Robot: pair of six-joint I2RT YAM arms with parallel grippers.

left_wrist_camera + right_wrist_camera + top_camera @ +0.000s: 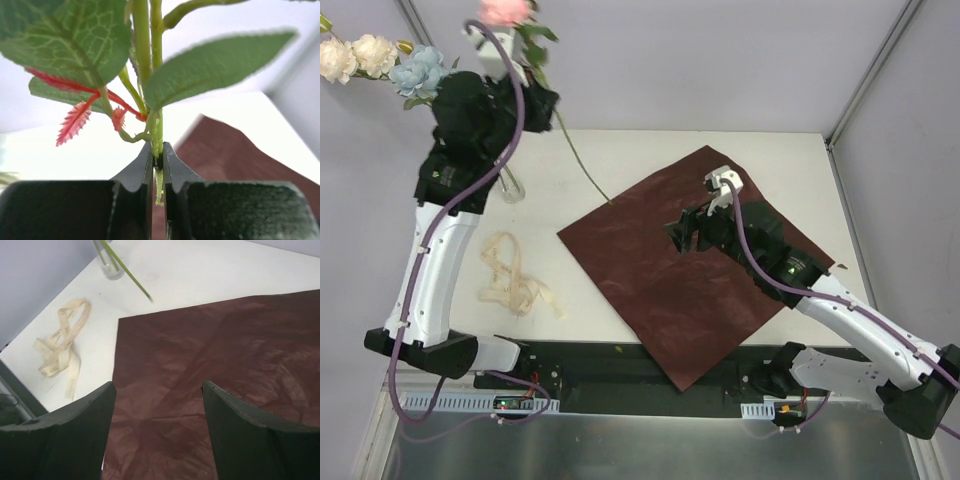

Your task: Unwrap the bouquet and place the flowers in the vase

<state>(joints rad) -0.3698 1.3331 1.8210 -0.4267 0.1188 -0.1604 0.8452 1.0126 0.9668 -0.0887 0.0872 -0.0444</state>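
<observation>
A cream ribbon (512,293) lies crumpled on the white table (650,160), near flat dark red paper (660,270).

In the top view the left arm (470,120) covers most of the vase (511,187); only its base shows. The pink bloom (506,9) is cut by the top edge, a cream bloom (334,60) by the left edge. In the left wrist view the leaves (65,35) are blurred and cropped, and the stem (158,135) is partly hidden between the fingers (142,172). In the right wrist view the vase neck is cut off; the stem's lower end appears to hang clear of the worktop (210,270).
</observation>
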